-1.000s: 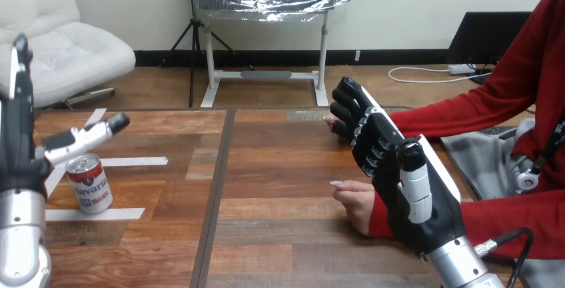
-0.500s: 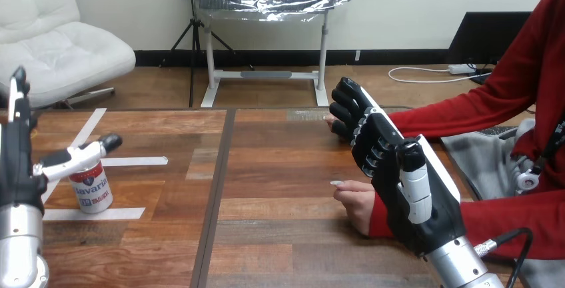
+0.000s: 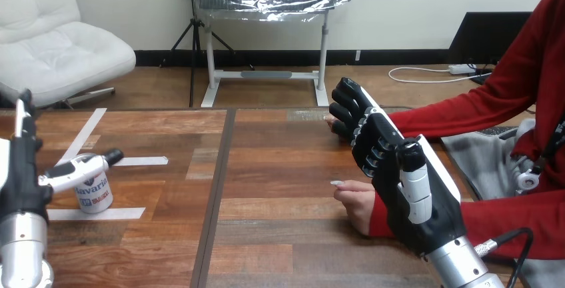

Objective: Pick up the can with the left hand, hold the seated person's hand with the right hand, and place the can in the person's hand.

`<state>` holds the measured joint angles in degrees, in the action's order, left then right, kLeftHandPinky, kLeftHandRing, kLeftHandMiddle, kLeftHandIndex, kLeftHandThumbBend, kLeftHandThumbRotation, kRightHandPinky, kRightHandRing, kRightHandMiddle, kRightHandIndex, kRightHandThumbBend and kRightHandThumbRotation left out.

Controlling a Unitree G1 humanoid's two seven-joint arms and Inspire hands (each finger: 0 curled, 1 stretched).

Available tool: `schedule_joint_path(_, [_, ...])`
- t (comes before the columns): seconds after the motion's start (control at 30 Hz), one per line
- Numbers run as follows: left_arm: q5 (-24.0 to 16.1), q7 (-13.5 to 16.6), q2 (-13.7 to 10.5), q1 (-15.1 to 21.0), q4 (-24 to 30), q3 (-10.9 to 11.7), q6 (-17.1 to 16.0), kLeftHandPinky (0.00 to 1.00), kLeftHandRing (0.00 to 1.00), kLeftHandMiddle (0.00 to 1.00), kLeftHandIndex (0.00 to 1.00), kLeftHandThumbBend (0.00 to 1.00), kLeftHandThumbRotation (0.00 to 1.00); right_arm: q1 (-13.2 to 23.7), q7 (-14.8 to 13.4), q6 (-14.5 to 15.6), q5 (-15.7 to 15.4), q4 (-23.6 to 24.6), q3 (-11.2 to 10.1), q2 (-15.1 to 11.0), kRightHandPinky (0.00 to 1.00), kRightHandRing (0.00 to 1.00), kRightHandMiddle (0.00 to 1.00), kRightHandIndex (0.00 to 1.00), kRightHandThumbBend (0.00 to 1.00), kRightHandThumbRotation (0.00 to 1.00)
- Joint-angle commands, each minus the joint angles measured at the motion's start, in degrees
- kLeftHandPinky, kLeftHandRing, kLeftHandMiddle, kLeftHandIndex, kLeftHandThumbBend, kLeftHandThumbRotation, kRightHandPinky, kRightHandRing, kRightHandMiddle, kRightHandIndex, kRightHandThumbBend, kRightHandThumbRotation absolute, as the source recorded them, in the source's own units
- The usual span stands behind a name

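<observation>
Wooden table (image 3: 280,168): left hand (image 3: 23,175), fingers straight, has dropped to the can (image 3: 93,193), thumb crossing its top; grasp looks imminent. Right hand (image 3: 400,181) unchanged, loosely open beside the person's hand (image 3: 356,203).

Can left, hands right.
The can (image 3: 93,192) stands at the table's (image 3: 280,158) nine o'clock, the left hand (image 3: 28,178) just beside it at eight; the right hand (image 3: 400,181) at four, the person's near hand (image 3: 356,203) at its nine, the person's far hand (image 3: 329,121) at eleven.
</observation>
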<state>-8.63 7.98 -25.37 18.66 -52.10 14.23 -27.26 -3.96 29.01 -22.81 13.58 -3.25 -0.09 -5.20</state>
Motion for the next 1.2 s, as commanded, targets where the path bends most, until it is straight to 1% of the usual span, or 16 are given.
schedule_joint_path(0.0, [-0.06,0.27,-2.31,6.48,-1.82,-0.95,-0.31,0.92,0.99,1.0,1.0,0.99,0.04,2.87,0.05,-0.76,0.61,1.43,-0.23,-0.82,0.99,0.97,0.97,0.97,0.92,1.0])
schedule_joint_path(0.23, [-0.18,0.51,-2.47,7.65,-3.85,-1.45,-0.03,0.92,0.99,1.0,1.0,0.98,0.04,2.73,-0.2,-0.57,0.28,1.8,-0.13,-0.88,0.98,0.97,0.97,0.97,0.93,1.0])
schedule_joint_path(0.5, [0.36,0.33,-2.56,9.54,-7.65,-1.4,0.4,0.92,0.98,1.0,1.0,0.97,0.03,2.52,-0.14,-0.63,0.32,2.07,-0.07,-0.97,0.98,0.96,0.96,0.97,0.93,1.0])
schedule_joint_path(0.73, [0.41,0.23,-2.83,10.91,-10.82,-1.63,0.13,0.92,0.98,1.0,1.0,0.97,0.03,2.32,-0.06,-0.66,0.41,2.3,-0.05,-1.04,0.98,0.97,0.97,0.97,0.93,1.0])
schedule_joint_path(1.03, [0.61,-0.45,-2.88,12.69,-13.15,-2.05,1.88,0.92,0.99,1.0,1.0,0.96,0.05,2.29,0.27,-0.84,0.74,2.2,-0.1,-1.14,0.97,0.97,0.97,0.97,0.92,1.0])
schedule_joint_path(1.17, [0.21,-0.05,-3.1,13.47,-14.45,-2.54,2.13,0.93,0.99,1.0,1.0,0.96,0.07,2.25,0.28,-0.83,0.79,2.25,-0.09,-1.11,0.97,0.97,0.97,0.97,0.92,1.0])
